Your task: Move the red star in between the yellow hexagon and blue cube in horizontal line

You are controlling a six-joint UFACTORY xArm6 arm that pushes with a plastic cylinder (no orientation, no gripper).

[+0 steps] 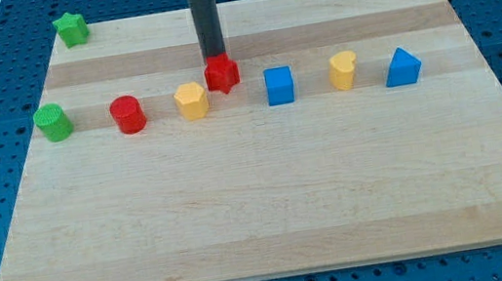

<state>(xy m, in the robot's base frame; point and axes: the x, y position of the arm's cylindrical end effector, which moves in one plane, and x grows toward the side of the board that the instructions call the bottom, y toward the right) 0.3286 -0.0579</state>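
Note:
The red star (221, 74) lies on the wooden board, between the yellow hexagon (191, 101) on its left and the blue cube (279, 85) on its right, a little higher in the view than both. My tip (214, 57) is at the star's top edge, touching or nearly touching it from the view's top. The star sits close to the hexagon's upper right corner and further from the cube.
In the same row stand a green cylinder (54, 122), a red cylinder (128, 114), a yellow block (343, 69) and a blue triangular block (402, 67). A green star (71, 29) lies at the board's top left corner. The board (261, 208) rests on a blue perforated table.

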